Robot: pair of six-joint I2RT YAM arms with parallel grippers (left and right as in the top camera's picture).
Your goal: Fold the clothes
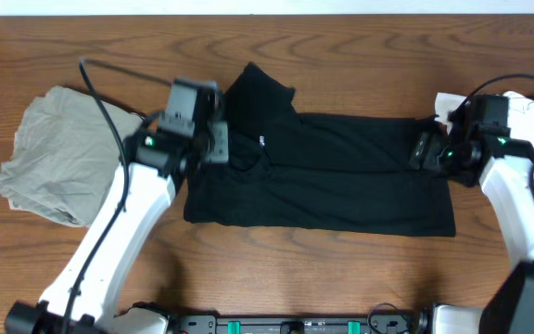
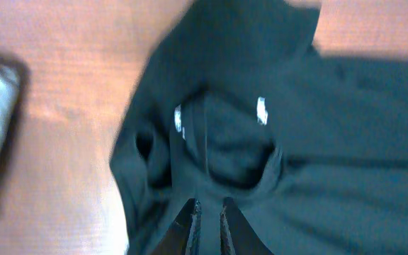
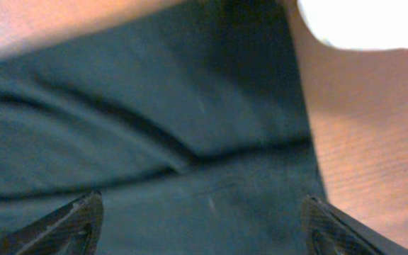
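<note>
The black garment (image 1: 341,176) lies folded lengthwise across the table's middle, collar end at the left, with small white lettering (image 1: 260,141). My left gripper (image 1: 219,141) is over the collar end. In the left wrist view its fingers (image 2: 207,212) are nearly together, empty and well above the black fabric (image 2: 346,142). My right gripper (image 1: 425,150) is at the garment's right end. Its fingers (image 3: 200,205) are spread wide and empty just above the black cloth (image 3: 154,106).
A grey-beige garment (image 1: 58,153) lies crumpled at the left of the wooden table (image 1: 341,269). A white garment (image 1: 531,116) lies at the far right behind my right arm and also shows in the right wrist view (image 3: 367,21).
</note>
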